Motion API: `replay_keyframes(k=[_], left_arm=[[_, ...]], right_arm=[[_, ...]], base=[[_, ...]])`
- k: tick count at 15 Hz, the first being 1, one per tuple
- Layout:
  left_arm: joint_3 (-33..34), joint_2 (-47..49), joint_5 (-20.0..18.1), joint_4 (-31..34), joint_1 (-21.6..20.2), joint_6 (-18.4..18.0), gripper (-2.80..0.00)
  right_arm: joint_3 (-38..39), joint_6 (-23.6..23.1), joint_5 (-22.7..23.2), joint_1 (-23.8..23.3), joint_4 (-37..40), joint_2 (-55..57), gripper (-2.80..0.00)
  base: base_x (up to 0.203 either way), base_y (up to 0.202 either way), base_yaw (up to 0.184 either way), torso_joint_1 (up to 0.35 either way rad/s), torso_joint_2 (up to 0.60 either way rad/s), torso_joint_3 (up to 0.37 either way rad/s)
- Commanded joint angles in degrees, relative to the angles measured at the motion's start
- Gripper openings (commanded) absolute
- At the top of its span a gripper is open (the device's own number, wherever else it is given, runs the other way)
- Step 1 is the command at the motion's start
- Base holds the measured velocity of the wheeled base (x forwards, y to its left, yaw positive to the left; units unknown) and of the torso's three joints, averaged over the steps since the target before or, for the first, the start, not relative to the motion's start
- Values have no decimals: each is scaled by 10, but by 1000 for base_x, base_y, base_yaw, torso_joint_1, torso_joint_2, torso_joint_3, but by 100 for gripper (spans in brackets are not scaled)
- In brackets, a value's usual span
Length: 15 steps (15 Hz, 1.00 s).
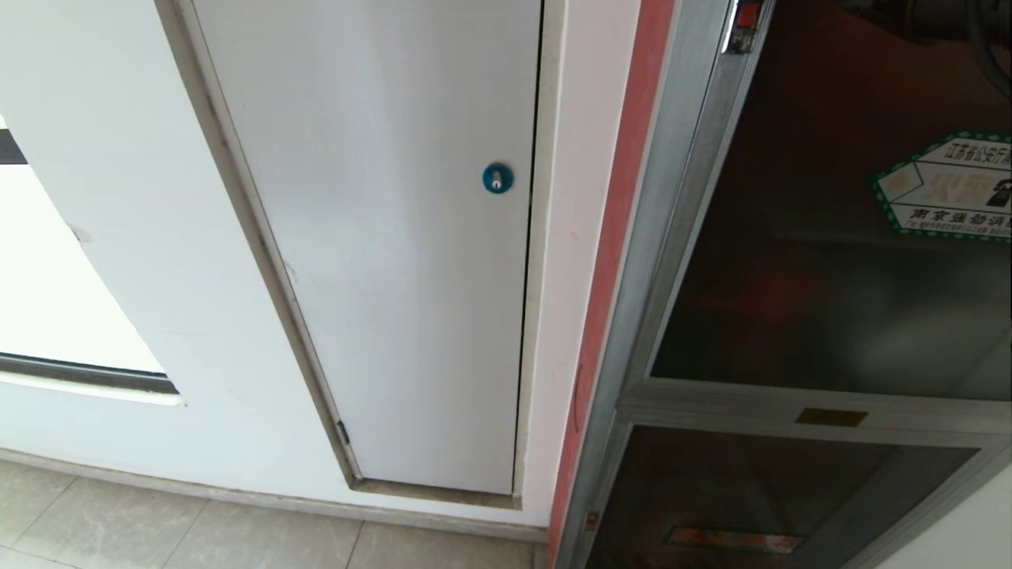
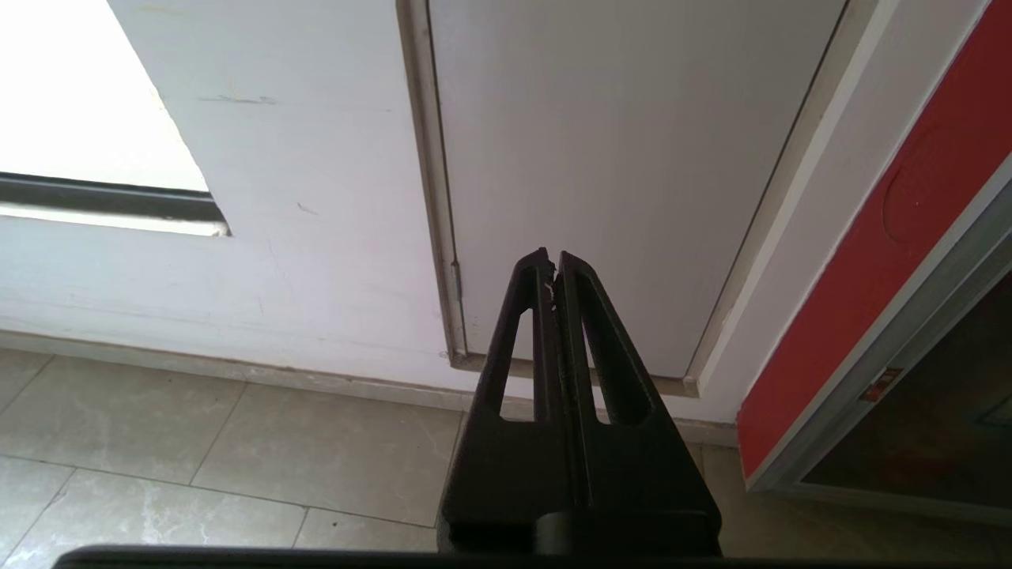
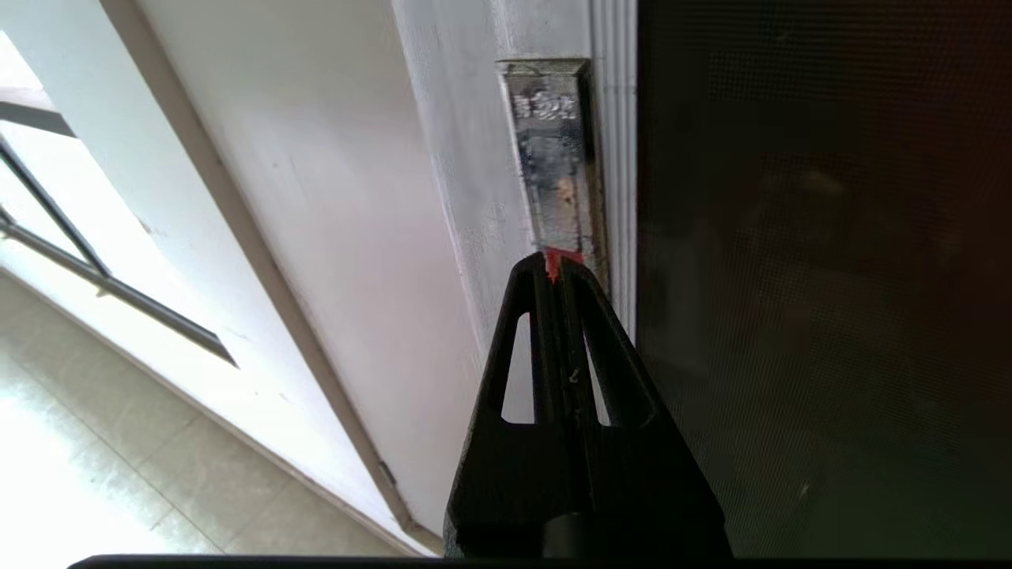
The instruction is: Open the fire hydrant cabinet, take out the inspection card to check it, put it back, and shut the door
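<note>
The fire hydrant cabinet (image 1: 672,197) stands at the right of the head view, silver-framed with a red side. Its door (image 1: 791,261), dark tinted glass with a green-bordered hexagonal sticker (image 1: 949,190), lies flat in the frame. Neither gripper shows in the head view. In the right wrist view my right gripper (image 3: 556,265) is shut, its tips right at the lower end of a metal latch plate (image 3: 553,150) beside the dark glass (image 3: 791,276). A small red tab (image 3: 553,259) shows at the tips; whether they touch it I cannot tell. My left gripper (image 2: 552,261) is shut and empty, parked low. The inspection card is hidden.
Left of the cabinet is a plain white panel door (image 1: 379,237) with a round blue lock (image 1: 497,178). A bright window (image 1: 47,276) is at the far left. Beige floor tiles (image 1: 158,529) run along the wall. A smaller dark glass panel (image 1: 751,490) sits below the door.
</note>
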<state>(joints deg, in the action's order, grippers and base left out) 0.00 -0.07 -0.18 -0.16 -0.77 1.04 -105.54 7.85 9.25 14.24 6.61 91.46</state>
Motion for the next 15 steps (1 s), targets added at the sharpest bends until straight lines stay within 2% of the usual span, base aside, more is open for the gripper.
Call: replay_keyframes(k=[1,9,15], left_arm=[[0,1,0,0,0,0,-280],[1,1,0,0,0,0,-280],[0,1,0,0,0,0,-280]], right_arm=[[23,1,3,6,1,-36,-280],[150,3,3,10,-3,-151,-280],[250,-1,-59,-2,1,-264,-280]], base=[[0,0,0,0,0,0],[0,0,0,0,0,0],[0,0,0,0,0,0]])
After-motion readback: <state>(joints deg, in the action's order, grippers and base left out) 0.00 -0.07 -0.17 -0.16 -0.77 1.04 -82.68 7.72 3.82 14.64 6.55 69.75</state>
